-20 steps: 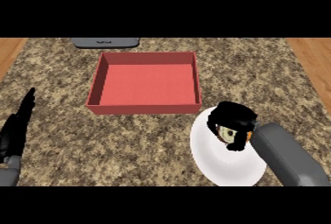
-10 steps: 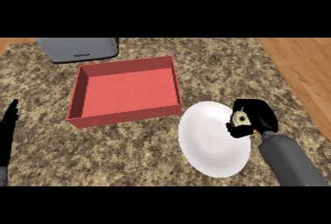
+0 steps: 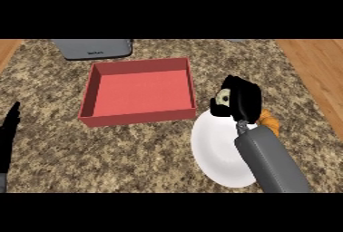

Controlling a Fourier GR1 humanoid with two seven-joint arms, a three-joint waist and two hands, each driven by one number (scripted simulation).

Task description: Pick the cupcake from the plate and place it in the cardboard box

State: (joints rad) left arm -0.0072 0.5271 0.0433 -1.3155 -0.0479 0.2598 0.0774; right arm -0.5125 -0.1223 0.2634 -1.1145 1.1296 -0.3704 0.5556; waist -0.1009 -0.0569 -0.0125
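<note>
1. Overhead, the robot's right hand (image 3: 240,100) is pictured above the speckled counter (image 3: 134,149), just past the far rim of the white plate (image 3: 218,147) and to the right of the red box (image 3: 139,93).
2. Its fingers (image 3: 216,108) are curled round the cupcake (image 3: 224,96), of which only a pale patch shows between fingers and palm on the hand's left side; the rest is hidden by the black hand.
3. The cupcake, held in the hand, sits between the plate's upper edge and the box's right wall, close to the box's near right corner but outside it.
4. The grey right forearm (image 3: 271,163) runs up from the lower edge and crosses the right part of the plate.
5. An orange object (image 3: 269,120) lies on the plate's right rim just right of the wrist, partly hidden by it; what it is cannot be told.
6. The box stands open, its floor showing and its walls upright.
7. The left hand (image 3: 9,136) shows at the left edge, fingers straight and pressed together, pointing up, holding nothing, well apart from the box.
8. A grey appliance (image 3: 92,48) sits at the counter's far edge, just beyond the box.
9. Wooden flooring (image 3: 316,68) shows to the right of the counter.
</note>
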